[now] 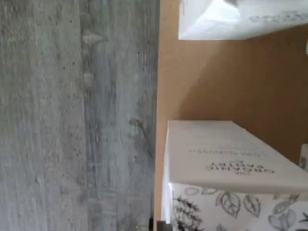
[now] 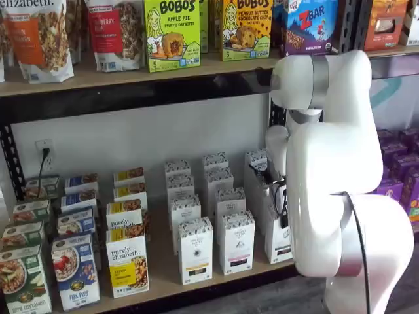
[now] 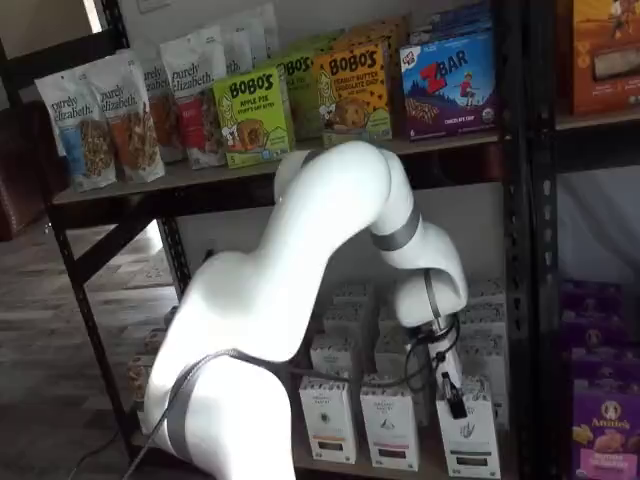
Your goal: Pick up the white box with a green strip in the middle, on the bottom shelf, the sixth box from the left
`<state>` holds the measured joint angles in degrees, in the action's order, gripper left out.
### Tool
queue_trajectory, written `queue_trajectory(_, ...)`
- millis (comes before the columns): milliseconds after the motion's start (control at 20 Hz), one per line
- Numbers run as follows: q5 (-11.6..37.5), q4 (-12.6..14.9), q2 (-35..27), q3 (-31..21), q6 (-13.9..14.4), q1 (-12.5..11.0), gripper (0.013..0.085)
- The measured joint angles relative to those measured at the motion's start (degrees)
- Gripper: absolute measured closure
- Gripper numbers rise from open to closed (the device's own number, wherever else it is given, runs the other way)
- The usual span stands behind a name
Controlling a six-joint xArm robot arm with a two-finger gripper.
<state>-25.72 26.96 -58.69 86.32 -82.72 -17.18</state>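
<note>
The big white jointed robot arm (image 3: 300, 290) filled the foreground in both shelf views, bent down toward the right end of the bottom shelf (image 2: 163, 268), a light tan wooden board with a black front rail. The hand (image 3: 449, 392), a white body with black fingers and a cable beside it, stood at the top of the white box (image 3: 468, 432), a tall narrow white carton with a grey leaf pattern round its top and a small dark strip low on its front. That carton stood at the shelf's front edge, rightmost of the front row of like cartons. The hand was partly open; whether its fingers actually gripped the carton could not be told, since the arm hid the contact.

In the wrist view, a white carton (image 1: 231, 178) with the same leaf print lay close under the camera on the tan board, with grey wood-look flooring (image 1: 72, 115) beyond the shelf's edge.

Further along the front edge stood colourful cereal cartons (image 2: 127, 261). Behind them ran more rows of white cartons toward the pale back wall. On the shelf above stood granola bags (image 2: 39, 36) and green and yellow snack boxes (image 2: 171, 33).
</note>
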Motion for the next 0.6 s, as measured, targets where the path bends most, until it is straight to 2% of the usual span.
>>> queue_trajectory(200,2.3,4.5,4.2,-6.7,4.5,0.0,0.0490)
queue_trajectory(400,4.0,7.1,9.1,-13.5,7.5,0.2,0.0490)
queue_trajectory(600,5.3,11.2,15.1,-21.1,11.9,0.6,0.0490)
